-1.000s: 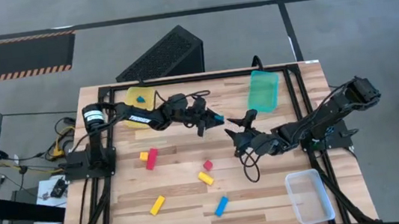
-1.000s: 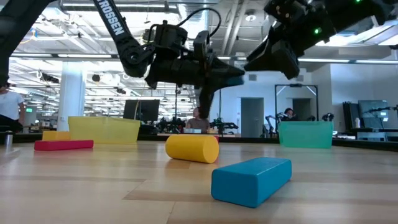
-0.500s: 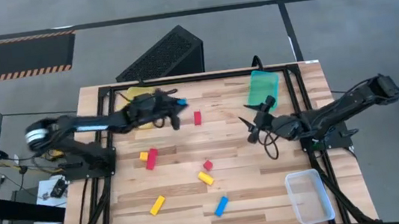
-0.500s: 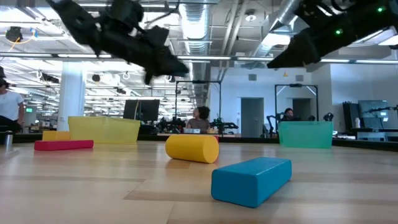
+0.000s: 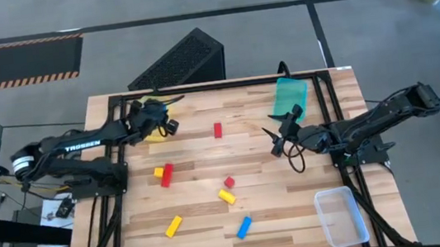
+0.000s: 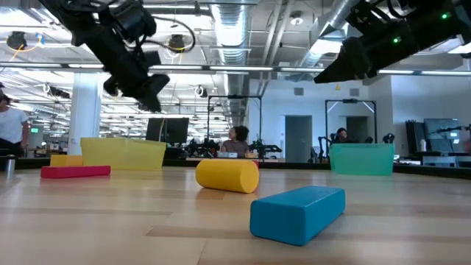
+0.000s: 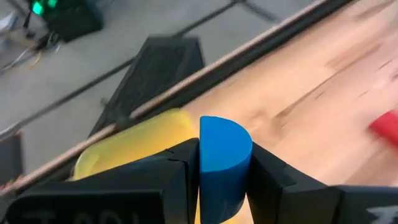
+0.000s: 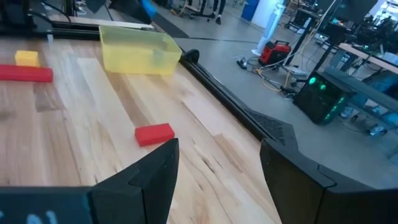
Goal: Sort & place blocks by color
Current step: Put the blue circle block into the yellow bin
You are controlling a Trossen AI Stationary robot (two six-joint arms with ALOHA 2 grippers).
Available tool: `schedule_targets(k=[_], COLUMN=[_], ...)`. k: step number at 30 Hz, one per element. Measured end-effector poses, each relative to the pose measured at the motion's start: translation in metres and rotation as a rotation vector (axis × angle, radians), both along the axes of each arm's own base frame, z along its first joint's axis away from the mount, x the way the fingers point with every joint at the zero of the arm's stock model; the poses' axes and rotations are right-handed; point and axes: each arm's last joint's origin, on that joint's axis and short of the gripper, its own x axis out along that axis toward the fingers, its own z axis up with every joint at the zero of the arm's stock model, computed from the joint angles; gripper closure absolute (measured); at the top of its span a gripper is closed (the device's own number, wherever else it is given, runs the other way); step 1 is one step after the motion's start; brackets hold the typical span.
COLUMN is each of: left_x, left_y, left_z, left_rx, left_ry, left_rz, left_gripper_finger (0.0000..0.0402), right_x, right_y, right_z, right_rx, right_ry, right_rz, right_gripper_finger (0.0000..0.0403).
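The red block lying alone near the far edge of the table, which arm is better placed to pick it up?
Probably the right. The right gripper is open and empty, while the left gripper is shut on a blue block by the yellow tray. The red block lies between them.

We can read only one piece of lettering: the white word "TROSSEN" printed along the dark forearm of the left robot arm (image 5: 81, 144), seen from above, running lengthwise between its base and its wrist. Elsewhere we find no legible text, number or sign, neither on the wooden table nor in the room behind.
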Motion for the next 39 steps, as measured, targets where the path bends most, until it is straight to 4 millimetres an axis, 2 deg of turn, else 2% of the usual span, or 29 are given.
schedule_targets(k=[9, 18, 22, 31, 39], left_x=[0.001, 0.0, -0.002, -0.003, 0.005], left_y=[0.013, 0.036, 0.043, 0.041, 0.027], left_z=[-0.019, -0.054, -0.062, -0.056, -0.044], left_rx=[-0.052, -0.133, -0.153, -0.119, 0.025], left_ry=[0.09, 0.233, 0.272, 0.272, 0.313], left_rz=[0.063, 0.151, 0.173, 0.166, 0.155], left_gripper_finger=[0.0329, 0.0293, 0.0287, 0.0285, 0.0285], right_x=[0.0, 0.0, 0.0, 0.0, 0.013], right_y=[-0.005, -0.007, -0.007, -0.015, -0.022], right_z=[-0.001, -0.001, -0.001, -0.005, -0.017], right_rx=[-0.001, 0.004, 0.015, 0.077, 0.254], right_ry=[0.007, 0.007, 0.001, -0.002, 0.046], right_rz=[-0.025, -0.032, -0.036, -0.049, 0.266], right_gripper_finger=[0.0154, 0.0154, 0.0154, 0.0154, 0.0154])
